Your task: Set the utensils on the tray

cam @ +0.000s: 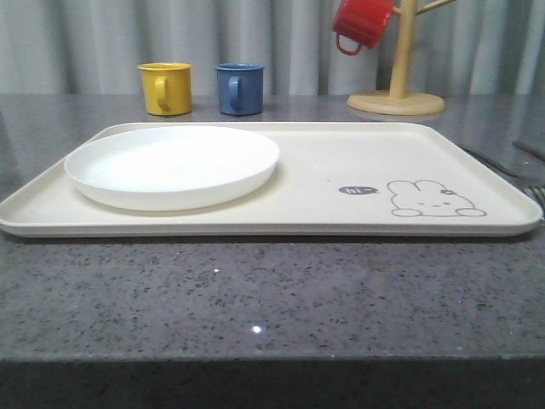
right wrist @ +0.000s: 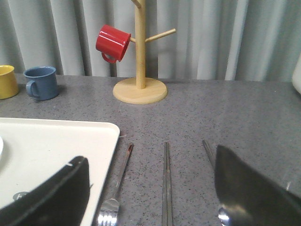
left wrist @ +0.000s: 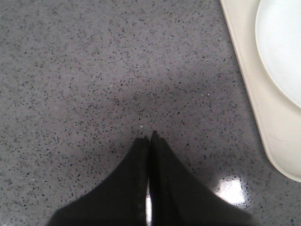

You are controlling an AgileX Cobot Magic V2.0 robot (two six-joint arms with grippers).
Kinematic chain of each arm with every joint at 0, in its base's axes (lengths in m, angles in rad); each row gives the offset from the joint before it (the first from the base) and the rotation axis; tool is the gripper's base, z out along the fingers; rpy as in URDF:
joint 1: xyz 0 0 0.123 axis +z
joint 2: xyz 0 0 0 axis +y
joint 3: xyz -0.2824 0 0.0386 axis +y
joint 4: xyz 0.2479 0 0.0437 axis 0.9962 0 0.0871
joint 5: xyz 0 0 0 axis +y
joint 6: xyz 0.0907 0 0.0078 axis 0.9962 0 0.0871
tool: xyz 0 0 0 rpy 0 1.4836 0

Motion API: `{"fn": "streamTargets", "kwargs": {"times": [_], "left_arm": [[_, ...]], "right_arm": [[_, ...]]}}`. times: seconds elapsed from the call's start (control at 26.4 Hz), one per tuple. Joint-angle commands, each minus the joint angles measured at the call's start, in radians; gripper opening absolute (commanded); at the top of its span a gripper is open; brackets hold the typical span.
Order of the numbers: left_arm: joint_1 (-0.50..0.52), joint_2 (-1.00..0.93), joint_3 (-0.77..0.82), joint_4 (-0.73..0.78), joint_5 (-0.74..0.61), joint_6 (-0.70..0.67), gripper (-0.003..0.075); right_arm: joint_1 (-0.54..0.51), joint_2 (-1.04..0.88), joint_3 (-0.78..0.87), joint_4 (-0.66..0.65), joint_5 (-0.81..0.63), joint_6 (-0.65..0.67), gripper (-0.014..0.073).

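Observation:
The cream tray [cam: 341, 162] with a bunny drawing lies across the counter, and the round white plate [cam: 170, 162] rests on its left part. To the right of the tray [right wrist: 56, 141], the fork [right wrist: 117, 183], the chopsticks [right wrist: 166, 183] and the spoon [right wrist: 209, 154] lie side by side on the counter. My right gripper [right wrist: 150, 154] hangs open over them, one finger above the tray's edge and the other covering most of the spoon. My left gripper [left wrist: 148, 136] is shut on nothing, above bare counter beside the tray's corner [left wrist: 268, 132] and the plate [left wrist: 282, 47].
A yellow mug [cam: 165, 87] and a blue mug [cam: 239, 88] stand behind the tray. A red mug [cam: 362, 24] hangs on a wooden mug tree [cam: 397, 89] at the back right. Grey curtains close off the back. Thin utensil handles [cam: 492, 161] show past the tray's right rim.

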Motion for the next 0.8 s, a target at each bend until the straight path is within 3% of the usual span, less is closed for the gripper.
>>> {"fn": "streamTargets", "kwargs": {"times": [0.0, 0.38, 0.76], "left_arm": [[0.004, -0.141, 0.095, -0.030, -0.180, -0.011, -0.0019], [0.004, -0.562, 0.470, -0.059, -0.512, -0.011, -0.0019], [0.004, -0.971, 0.642, -0.084, -0.601, -0.011, -0.0019]], "right_arm": [[-0.005, 0.015, -0.036, 0.000, -0.077, -0.008, 0.0574], [-0.005, 0.015, -0.036, 0.000, -0.077, -0.008, 0.0574], [-0.005, 0.015, -0.036, 0.000, -0.077, -0.008, 0.0574]]}}
